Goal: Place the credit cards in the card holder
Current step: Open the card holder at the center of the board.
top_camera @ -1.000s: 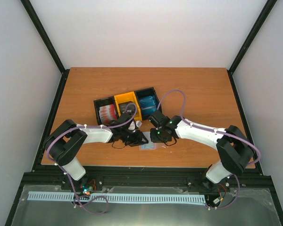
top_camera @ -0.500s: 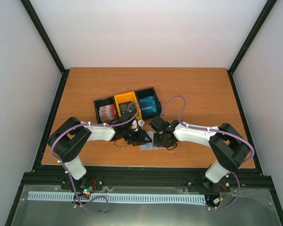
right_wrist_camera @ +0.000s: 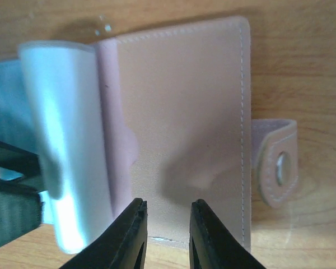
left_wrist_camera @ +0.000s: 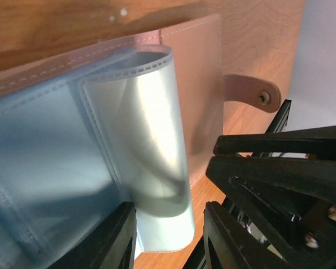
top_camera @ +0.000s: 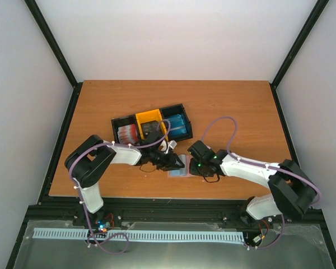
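Card holder [top_camera: 178, 173] lies open on the tabletop [top_camera: 229, 106], near its 6 o'clock edge and at 5 o'clock from the three-bin tray [top_camera: 123, 119]. Left gripper [left_wrist_camera: 169, 208]: jaws narrowly parted, with a raised clear sleeve [left_wrist_camera: 151, 140] between them; the sleeve is not pinched. Right gripper [right_wrist_camera: 168, 203]: jaws slightly apart and empty, over the tan cover's near edge. Credit cards [top_camera: 176, 126] sit sorted in the tray's bins.

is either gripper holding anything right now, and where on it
The left gripper has its jaws around a clear sleeve of the card holder at its free edge, but does not pinch it. The right gripper sits over the holder; no grip shows.
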Controlling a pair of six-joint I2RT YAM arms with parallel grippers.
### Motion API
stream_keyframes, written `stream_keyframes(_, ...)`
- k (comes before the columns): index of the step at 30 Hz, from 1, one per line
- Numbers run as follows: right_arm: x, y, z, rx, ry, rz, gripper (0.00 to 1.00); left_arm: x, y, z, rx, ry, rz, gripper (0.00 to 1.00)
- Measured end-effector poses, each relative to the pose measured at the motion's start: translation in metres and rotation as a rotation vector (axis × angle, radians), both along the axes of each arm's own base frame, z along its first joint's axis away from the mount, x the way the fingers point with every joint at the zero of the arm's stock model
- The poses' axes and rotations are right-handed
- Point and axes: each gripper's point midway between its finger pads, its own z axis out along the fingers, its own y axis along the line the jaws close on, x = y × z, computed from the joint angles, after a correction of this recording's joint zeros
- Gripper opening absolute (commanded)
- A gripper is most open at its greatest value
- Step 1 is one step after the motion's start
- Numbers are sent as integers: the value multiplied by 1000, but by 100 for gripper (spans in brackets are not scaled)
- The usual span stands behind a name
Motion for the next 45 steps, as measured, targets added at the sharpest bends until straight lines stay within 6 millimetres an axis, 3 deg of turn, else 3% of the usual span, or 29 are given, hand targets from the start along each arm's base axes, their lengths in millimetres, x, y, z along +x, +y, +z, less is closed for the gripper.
stream_keyframes(11, 12, -18, 53, 56, -161, -112, 24, 10, -23, 11, -44, -45, -42, 37)
stream_keyframes(18, 10, -33, 63, 36, -187, -166, 24, 8, -58, 14, -19, -127, -109, 37)
stream_keyframes(25, 5, -56, 77, 17, -226, -250, 25, -8, -75, -5, 37, -148, -176, 38)
stream_keyframes(33, 0, -80, 94, 10, -277, -337, 25, -24, -100, 4, 28, -251, -266, 40)
stream_keyframes(45, -6, -89, 113, 73, -327, -369, 33, -24, -109, 10, -2, -308, -286, 50)
